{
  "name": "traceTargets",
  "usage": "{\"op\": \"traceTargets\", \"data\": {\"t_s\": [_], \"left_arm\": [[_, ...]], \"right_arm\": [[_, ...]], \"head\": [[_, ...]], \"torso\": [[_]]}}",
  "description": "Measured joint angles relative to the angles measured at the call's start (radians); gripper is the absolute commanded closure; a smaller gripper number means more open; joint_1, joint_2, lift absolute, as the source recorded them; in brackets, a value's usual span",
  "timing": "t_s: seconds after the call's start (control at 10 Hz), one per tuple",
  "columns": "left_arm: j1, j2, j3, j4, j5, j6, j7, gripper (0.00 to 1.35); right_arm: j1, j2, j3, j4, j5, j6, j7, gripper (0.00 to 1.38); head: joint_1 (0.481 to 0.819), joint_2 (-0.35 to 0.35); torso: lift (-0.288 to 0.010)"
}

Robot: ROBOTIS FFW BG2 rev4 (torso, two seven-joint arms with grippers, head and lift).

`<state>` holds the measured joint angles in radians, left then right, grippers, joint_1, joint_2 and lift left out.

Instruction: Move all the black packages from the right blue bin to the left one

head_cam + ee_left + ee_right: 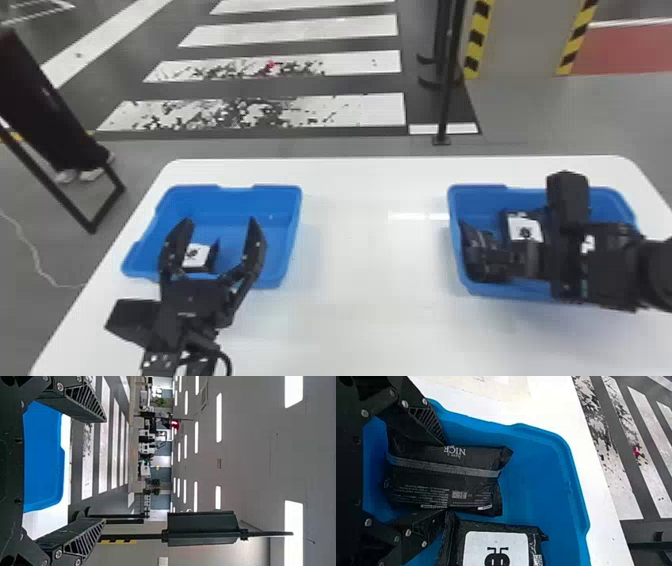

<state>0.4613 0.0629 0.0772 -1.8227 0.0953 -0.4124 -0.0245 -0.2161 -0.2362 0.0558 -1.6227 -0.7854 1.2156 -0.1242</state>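
Behind the white table [350, 240], pale crossing stripes [310, 31] are painted across the dark floor. In the right blue bin [477, 200], a black package [472, 483] lies between the fingers of the right gripper [444, 478], which stand moderately apart, near its long edges, and are closing on it. Beside it is a second package [496, 550] with a white label. Farther out, the left blue bin [235, 197] contains a labelled package [200, 257]; the left gripper [220, 222] is spread wide above that bin, with nothing between its fingers.

The step in hand looks like picking from the right bin. Next calls for a straight lift clear of the rim, then a carry across to the left bin.

The right wrist view gives the targeted package's pale seam and fine print; the head view gives both bins, and the left wrist view the ceiling lights [219, 417].
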Motion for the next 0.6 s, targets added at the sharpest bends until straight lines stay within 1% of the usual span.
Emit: {"op": "traceTargets", "data": {"t_s": [0.1,0.2,0.4,0.5,0.6], "left_arm": [[0.0,0.0,0.0,0.002,0.002,-0.001,0.0,0.15],[0.0,-0.001,0.0,0.004,0.004,-0.003,0.0,0.15],[0.0,-0.001,0.0,0.009,0.01,-0.011,0.0,0.15],[0.0,-0.001,0.0,0.011,0.012,-0.016,0.0,0.15],[0.0,-0.002,-0.001,0.013,0.014,-0.021,0.0,0.15]], "right_arm": [[-0.001,0.0,0.0,0.004,-0.001,0.002,0.0,0.89],[-0.001,0.0,0.0,0.006,-0.006,0.003,0.0,1.06],[0.028,0.0,-0.009,-0.012,-0.046,-0.007,0.006,1.1],[0.064,0.001,-0.027,-0.052,-0.06,-0.01,0.011,1.13],[0.116,0.002,-0.056,-0.115,-0.063,-0.02,0.021,1.13]], "head": [[0.695,0.145],[0.695,0.146],[0.695,0.158],[0.695,0.163],[0.695,0.162]], "torso": [[-0.14],[-0.14],[-0.14],[-0.14],[-0.14]]}}
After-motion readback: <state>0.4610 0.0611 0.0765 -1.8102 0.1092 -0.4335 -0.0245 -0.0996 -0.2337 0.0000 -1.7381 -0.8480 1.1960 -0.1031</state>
